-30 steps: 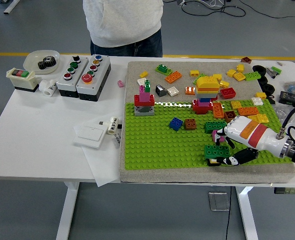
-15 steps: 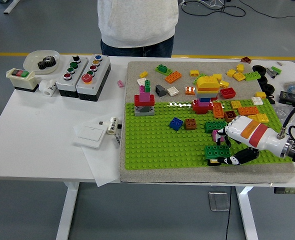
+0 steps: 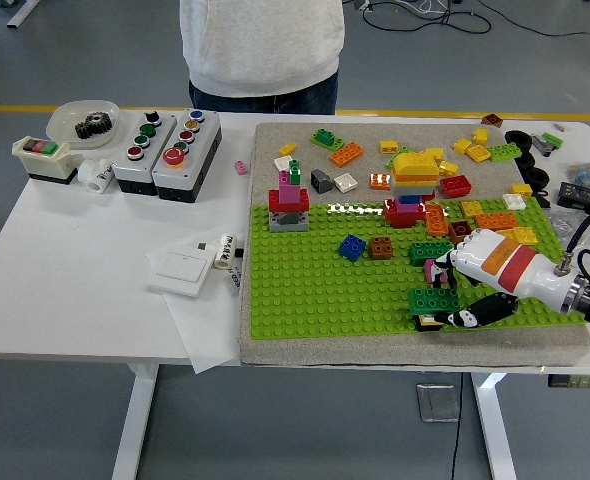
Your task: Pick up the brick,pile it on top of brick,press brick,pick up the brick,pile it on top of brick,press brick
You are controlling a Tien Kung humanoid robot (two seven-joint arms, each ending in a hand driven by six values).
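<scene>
Since a moment ago we see the person (image 3: 262, 45) at the far side shift slightly left, while the right robot hand (image 3: 453, 297) stays low over the green baseplate (image 3: 325, 290) near the surface's (image 3: 75, 260) right front. Its fingers curl around the dark green brick (image 3: 433, 300), which is held up off the baseplate.

Your right hand (image 3: 462, 290) rests low over the green baseplate (image 3: 325, 290), fingers curled around a dark green brick (image 3: 433, 300) near the plate's front edge. Behind it stands a yellow-topped brick stack (image 3: 412, 185). A person (image 3: 260, 50) stands at the table's far side.
</scene>
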